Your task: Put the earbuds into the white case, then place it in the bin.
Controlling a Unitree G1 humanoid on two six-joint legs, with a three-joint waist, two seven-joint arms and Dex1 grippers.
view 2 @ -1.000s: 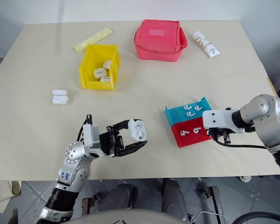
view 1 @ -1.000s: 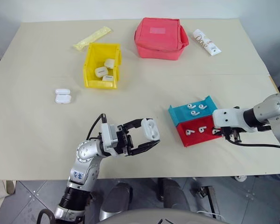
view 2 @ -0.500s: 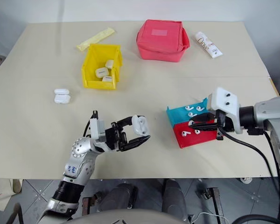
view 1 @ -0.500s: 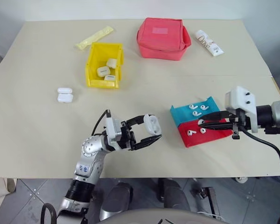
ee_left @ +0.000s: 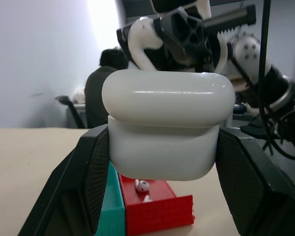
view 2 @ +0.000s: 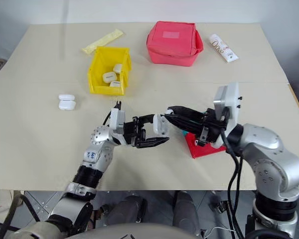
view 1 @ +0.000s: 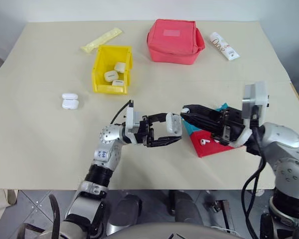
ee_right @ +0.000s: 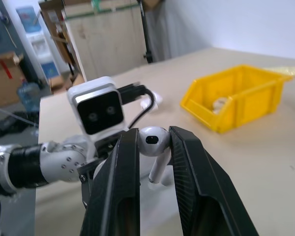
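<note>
- Yellow bin (view 1: 110, 69), well beyond the left claw (view 1: 170, 132) toward the far side of the desk (view 1: 40, 144), holds three white cases; one more case lies open on the desk near the bin, far off the left claw's outer side.
- Teal tray (view 1: 224, 107) and red tray (view 1: 209, 147) sit just under and behind the right claw (view 1: 184, 110); the red one holds at least one loose earbud (view 1: 203, 141), and the teal one's contents are hidden by the arm.
- Left claw is clamped on the white case (ee_left: 167, 128): glossy, rounded pebble, lid seam visible, lid open.
- Right claw pinches one earbud (ee_right: 156, 147) by its head, stem hanging below the fingers, tip just beside the held case.
- Red pouch (view 1: 174, 41), white tube (view 1: 222, 45) and yellow sachet (view 1: 102, 40) lie at the far edge, well apart from both claws.
</note>
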